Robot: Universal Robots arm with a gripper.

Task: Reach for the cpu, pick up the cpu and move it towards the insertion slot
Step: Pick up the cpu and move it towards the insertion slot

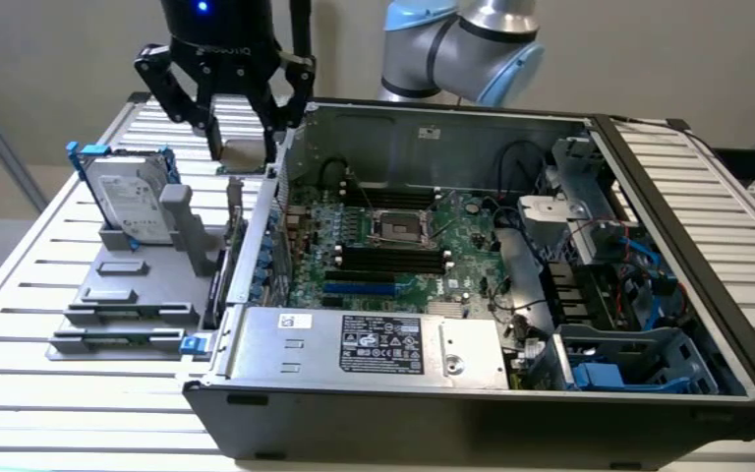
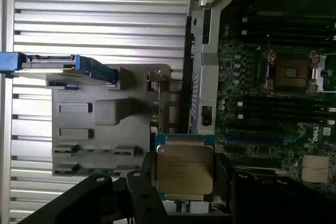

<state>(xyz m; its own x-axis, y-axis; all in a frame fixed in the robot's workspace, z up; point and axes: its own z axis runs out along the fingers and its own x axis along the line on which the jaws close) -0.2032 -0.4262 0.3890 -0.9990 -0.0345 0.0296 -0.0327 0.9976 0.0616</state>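
- cpu [image 2: 185,168] sits pinched between the gripper's [image 1: 241,149] fingers [image 2: 144,192]; raised above the grey holder [image 1: 142,285], just outside the case wall [image 1: 276,187]
- slot [image 1: 399,228] lies well apart, on the motherboard [image 1: 456,265]

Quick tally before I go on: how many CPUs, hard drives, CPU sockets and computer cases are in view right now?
CPU, between the gripper fingers: 1
Hard drive, upright in the grey holder: 1
Insertion slot on the motherboard: 1
Open computer case: 1
Total: 4
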